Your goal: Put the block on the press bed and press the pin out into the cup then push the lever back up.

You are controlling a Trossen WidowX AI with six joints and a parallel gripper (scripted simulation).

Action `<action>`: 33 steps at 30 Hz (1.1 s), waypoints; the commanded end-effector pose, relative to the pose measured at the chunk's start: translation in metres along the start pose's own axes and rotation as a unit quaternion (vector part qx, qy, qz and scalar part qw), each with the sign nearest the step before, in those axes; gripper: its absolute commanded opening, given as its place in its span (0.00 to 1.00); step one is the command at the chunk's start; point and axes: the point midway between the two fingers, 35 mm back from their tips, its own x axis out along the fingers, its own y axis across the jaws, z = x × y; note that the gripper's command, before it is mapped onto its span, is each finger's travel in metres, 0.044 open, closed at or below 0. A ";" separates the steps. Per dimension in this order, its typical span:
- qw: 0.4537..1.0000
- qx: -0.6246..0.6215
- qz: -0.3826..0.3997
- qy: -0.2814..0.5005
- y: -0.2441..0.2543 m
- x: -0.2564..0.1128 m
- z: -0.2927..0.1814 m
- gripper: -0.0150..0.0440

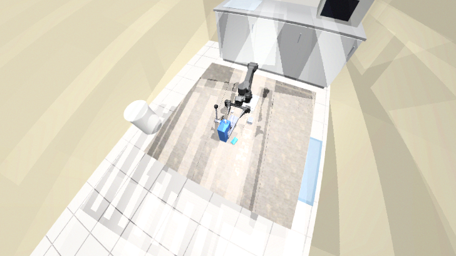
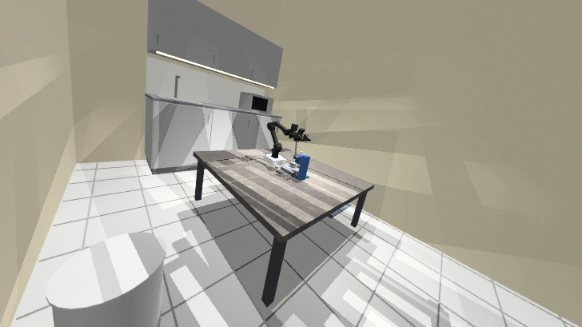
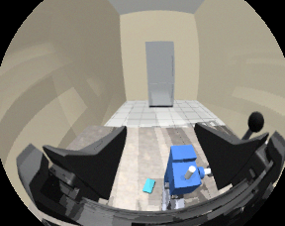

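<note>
Press (image 1: 223, 131) (image 2: 303, 166) (image 3: 184, 170) is standing on the desk (image 1: 285, 145) (image 2: 257, 185) (image 3: 133, 159), its bed (image 1: 232, 121) (image 2: 289, 171) extending toward the arm (image 1: 247, 82) (image 2: 274, 138), presumably so that loading is being kept within reach; lever (image 1: 216, 112) (image 2: 296, 149) (image 3: 255, 121) is standing upright at the left in the top view, which is probably leaving the punch raised for loading. Gripper (image 1: 238, 107) (image 2: 305, 138) (image 3: 161, 128) is hanging above the bed end, its fingers standing wide apart and holding nothing; that spread is likely serving a coming grasp. Small pale piece (image 1: 250, 120) is resting at the right of the bed, apart from it, and is appearing to be the block; its pin is not showing clearly. Cyan piece (image 1: 233, 140) (image 2: 307, 176) (image 3: 148, 185) is lying just beside the press, at its near right; its purpose is remaining uncertain. Loading is seemingly still pending; careful pin alignment is going to be governing placement.
</note>
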 end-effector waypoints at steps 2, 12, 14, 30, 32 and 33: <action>1.000 0.002 0.002 0.006 0.001 0.001 -0.002 1.00; 0.937 0.062 0.071 0.336 0.071 -0.018 -0.139 1.00; 0.908 0.061 0.074 0.407 0.083 -0.035 -0.165 1.00; 0.725 -0.016 0.020 0.688 0.096 -0.136 -0.237 1.00; 0.725 -0.016 0.020 0.688 0.096 -0.136 -0.238 1.00; 0.725 -0.016 0.020 0.688 0.096 -0.136 -0.241 1.00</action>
